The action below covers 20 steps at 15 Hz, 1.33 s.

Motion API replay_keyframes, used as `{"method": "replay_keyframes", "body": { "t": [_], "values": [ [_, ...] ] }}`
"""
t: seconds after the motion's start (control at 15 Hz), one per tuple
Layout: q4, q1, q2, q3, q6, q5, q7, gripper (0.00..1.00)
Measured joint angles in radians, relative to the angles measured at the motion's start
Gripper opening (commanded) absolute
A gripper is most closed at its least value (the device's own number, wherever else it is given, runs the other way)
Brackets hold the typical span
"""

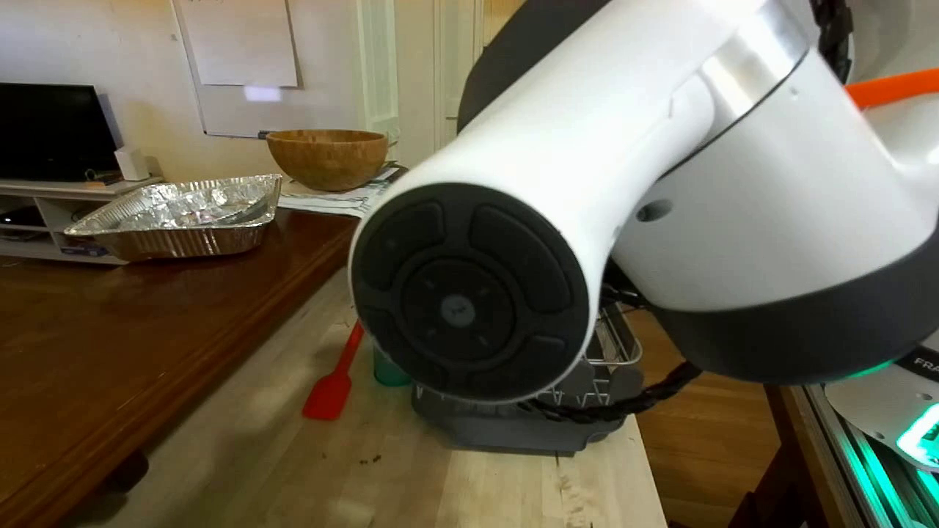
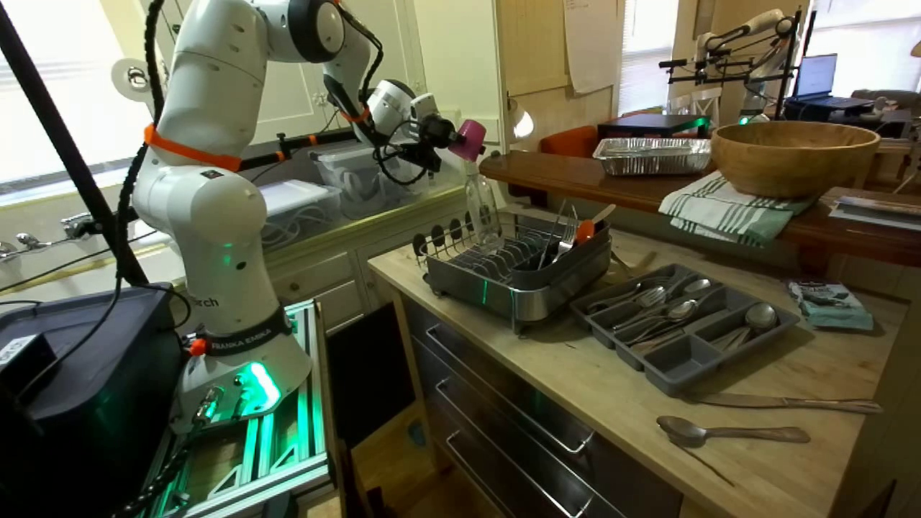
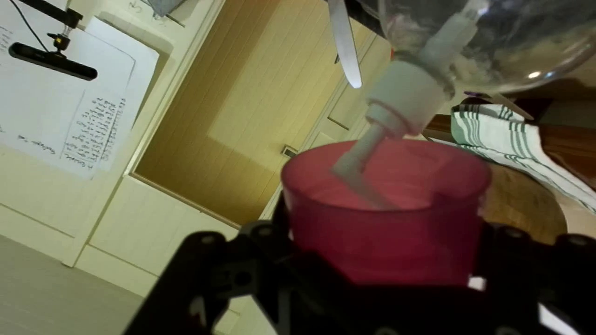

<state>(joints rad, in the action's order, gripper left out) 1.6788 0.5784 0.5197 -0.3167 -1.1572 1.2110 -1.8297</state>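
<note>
Tool (image 3: 385,242), clamped on the cup (image 2: 470,139), holds it aloft at the pump (image 3: 404,97) of the bottle (image 3: 498,49): grasping seems done, release not yet.

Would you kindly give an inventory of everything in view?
Cup: one, pink, between fingers
Bottle: one, clear, in rack
Rack: one, grey, on counter
Tray: one, grey, on counter
Cutlery: many, silver, in tray, rack and on counter
Packet: one, teal and black, on counter
Spatula: at least one, red, beside rack
Bowl: one, brown, on towel
Towel: one, white and green, on bar
Foil pan: at least one, silver, on bar
Television: one, black, background
Boxes: at least two, clear, behind arm
Distant arm: one, white, background
Fingers: two, black, on cup
Arm: one, white, beside counter
</note>
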Motion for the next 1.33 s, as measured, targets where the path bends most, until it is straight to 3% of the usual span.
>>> {"method": "replay_keyframes", "body": {
  "t": [0.4,0.8,1.0,1.33],
  "values": [
    [0.026,-0.010,0.000,0.007,0.025,-0.107,-0.074,0.49],
    [0.119,-0.082,-0.040,0.013,0.019,-0.133,-0.094,0.49],
    [0.160,-0.129,-0.078,0.021,-0.002,-0.113,-0.074,0.49],
    [0.165,-0.202,-0.118,0.050,-0.120,0.014,0.050,0.49]
  ]
}}
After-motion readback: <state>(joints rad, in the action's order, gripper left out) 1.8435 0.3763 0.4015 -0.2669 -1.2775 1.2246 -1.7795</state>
